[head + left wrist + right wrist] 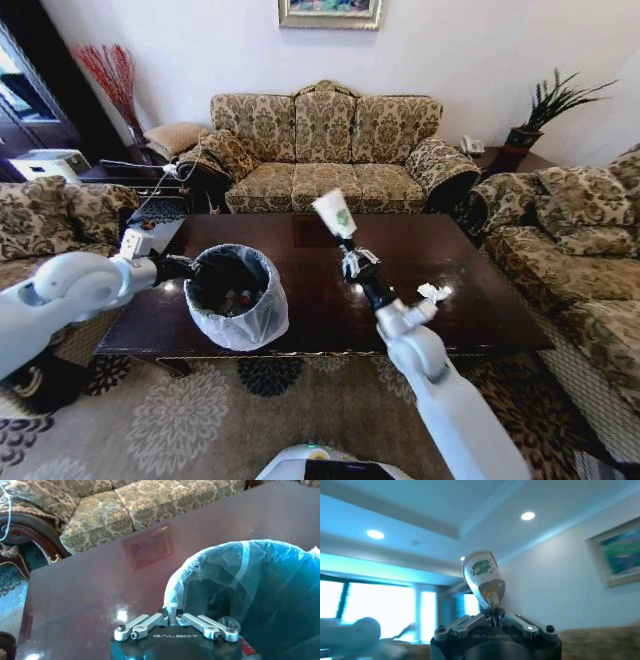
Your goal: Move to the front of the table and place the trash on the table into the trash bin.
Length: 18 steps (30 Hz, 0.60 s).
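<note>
Midway, right end effector (345, 243) is gripping paper cup (333, 213) above table (480, 290); left end effector (172, 620) is pinching trash bin (236, 297) rim; tissue (434, 292) is waiting.

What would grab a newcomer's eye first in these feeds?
The right claw holds a white paper cup up over the middle of the table. Left of it, the left claw grips the rim of the bag-lined trash bin, lifted and tilted at the table's front-left edge.

Trash bin (237, 296) held up at table (480, 300) left — crumpled tissue (434, 292) right.
</note>
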{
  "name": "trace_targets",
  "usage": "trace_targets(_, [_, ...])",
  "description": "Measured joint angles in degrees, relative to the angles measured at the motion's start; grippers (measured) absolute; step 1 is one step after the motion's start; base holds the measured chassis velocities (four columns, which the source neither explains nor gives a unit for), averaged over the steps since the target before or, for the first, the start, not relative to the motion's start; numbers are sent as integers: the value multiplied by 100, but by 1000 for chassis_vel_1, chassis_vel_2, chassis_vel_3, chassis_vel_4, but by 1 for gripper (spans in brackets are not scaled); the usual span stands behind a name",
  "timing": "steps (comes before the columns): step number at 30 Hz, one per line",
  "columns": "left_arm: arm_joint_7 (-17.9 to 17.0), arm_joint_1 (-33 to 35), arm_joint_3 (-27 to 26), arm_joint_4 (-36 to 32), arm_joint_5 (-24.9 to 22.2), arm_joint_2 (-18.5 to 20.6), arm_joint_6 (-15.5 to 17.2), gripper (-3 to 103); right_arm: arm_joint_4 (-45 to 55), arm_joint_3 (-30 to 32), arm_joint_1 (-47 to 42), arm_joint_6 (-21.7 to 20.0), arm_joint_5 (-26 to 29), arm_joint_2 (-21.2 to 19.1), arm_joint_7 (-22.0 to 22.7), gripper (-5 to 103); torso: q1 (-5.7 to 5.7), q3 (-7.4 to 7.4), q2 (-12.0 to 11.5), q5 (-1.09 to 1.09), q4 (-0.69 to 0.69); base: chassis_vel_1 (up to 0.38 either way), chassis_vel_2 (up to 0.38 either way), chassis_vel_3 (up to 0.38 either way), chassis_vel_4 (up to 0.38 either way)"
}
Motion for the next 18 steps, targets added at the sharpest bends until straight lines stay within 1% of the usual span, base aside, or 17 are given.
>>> trace_targets(2, [-13, 3, -1, -45, -80, 106, -28, 1, 65, -292, 31, -79, -22, 33, -329, 0, 1, 0, 0, 2, 0, 0, 0, 0, 0])
trace_targets(3, [-27, 3, -1, -93, -106, 111, -31, 1, 62, -400, 43, -108, -72, 70, -379, 0, 1, 1, 0, 2, 0, 0, 0, 0, 0])
trace_targets(4, [-43, 0, -4, -250, -166, 107, -32, 1, 2, -689, 67, -159, -211, 177, -426, 0, 2, 1, 0, 1, 0, 0, 0, 0, 0])
trace_targets(5, [-51, -4, -12, -387, -212, 83, -19, 1, -74, -931, 91, -169, -291, 246, -399, 0, 2, 1, 0, 0, 0, 0, 0, 0, 0])
trace_targets(6, [-51, -4, -12, -387, -212, 83, -19, 1, -74, -931, 91, -169, -291, 246, -399, 0, 2, 1, 0, 0, 0, 0, 0, 0, 0])
trace_targets(8, [-115, -36, -52, -665, -307, 4, 19, 1, -282, -1406, 161, -164, -539, 438, -142, 0, 1, 1, 0, 1, 0, 0, 0, 0, 0])
trace_targets(9, [-146, -51, -70, -778, -360, -34, 30, 1, -359, -1514, 182, -162, -677, 520, -89, 0, 1, 0, 0, 1, 1, 0, 0, 0, 0])
trace_targets(10, [-146, -51, -70, -778, -360, -34, 30, 1, -359, -1514, 182, -162, -677, 520, -89, 0, 1, 0, 0, 1, 1, 0, 0, 0, 0])
trace_targets(11, [-173, -64, -84, -868, -396, -65, 38, 1, -409, -1574, 195, -164, -777, 578, -42, -3, 1, 1, 0, 1, 1, 0, 0, 0, 0])
trace_targets(12, [-189, -75, -95, -965, -426, -93, 47, 1, -454, -1629, 210, -175, -872, 637, 10, -3, 1, 1, 0, -1, 1, 0, 0, 0, 0])
trace_targets(13, [-202, -86, -107, -1123, -463, -133, 61, 1, -487, -1670, 231, -222, -936, 690, 50, 2, 1, 1, 0, -1, 1, 0, 0, 0, 0])
trace_targets(14, [-202, -86, -107, -1123, -463, -133, 61, 1, -487, -1670, 231, -222, -936, 690, 50, 2, 1, 1, 0, -1, 1, 0, 0, 0, 0])
trace_targets(17, [-205, -90, -108, -1275, -483, -200, 77, 1, -513, -1659, 249, -295, -980, 707, 74, 18, 1, 1, 0, 1, 0, 0, 0, 0, 0])
trace_targets(18, [-205, -90, -108, -1275, -483, -200, 77, 1, -513, -1659, 249, -295, -980, 707, 74, 18, 1, 1, 0, 1, 0, 0, 0, 0, 0])
